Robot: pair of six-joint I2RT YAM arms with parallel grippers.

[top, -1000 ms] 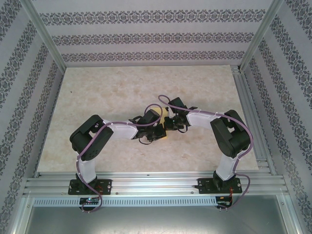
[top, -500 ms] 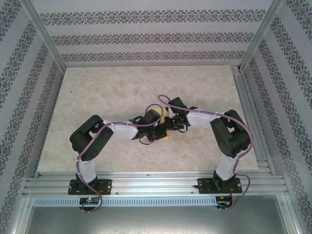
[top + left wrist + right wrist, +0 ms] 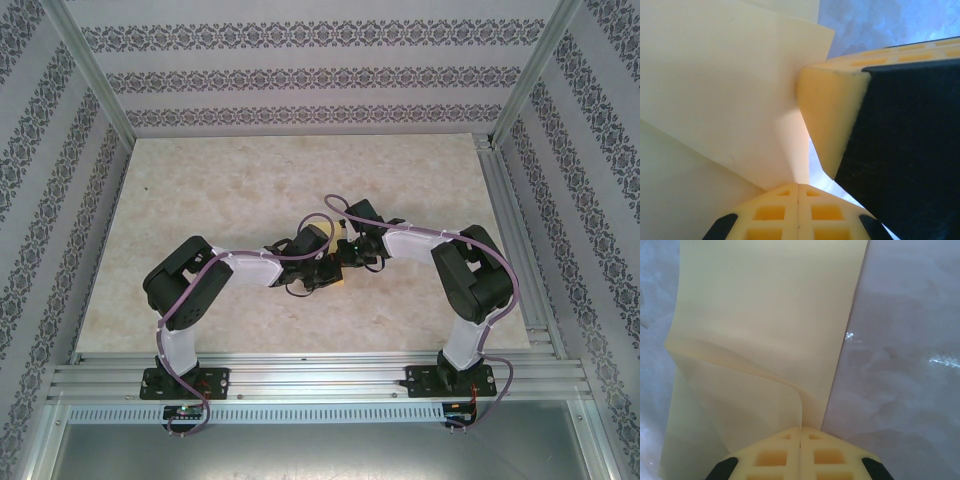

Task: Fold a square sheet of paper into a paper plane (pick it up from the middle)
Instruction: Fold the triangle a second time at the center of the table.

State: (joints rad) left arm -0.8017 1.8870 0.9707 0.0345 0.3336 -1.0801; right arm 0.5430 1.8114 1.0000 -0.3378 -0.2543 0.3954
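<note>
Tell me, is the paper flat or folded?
Folded, partly: the paper curls over itself in a soft bend, and the right gripper pinches it.

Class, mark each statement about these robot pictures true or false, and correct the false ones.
1. The sheet of paper is pale yellow. True.
2. The sheet of paper lies flat and uncurled. False: it curls over in a fold near the right claw.
3. The right claw is wide open. False: its fingers are closed together on the sheet of paper.
4. The left claw works close beside the right claw over the table. True.
5. The table is dark green. False: it is pale, marbled beige.
</note>
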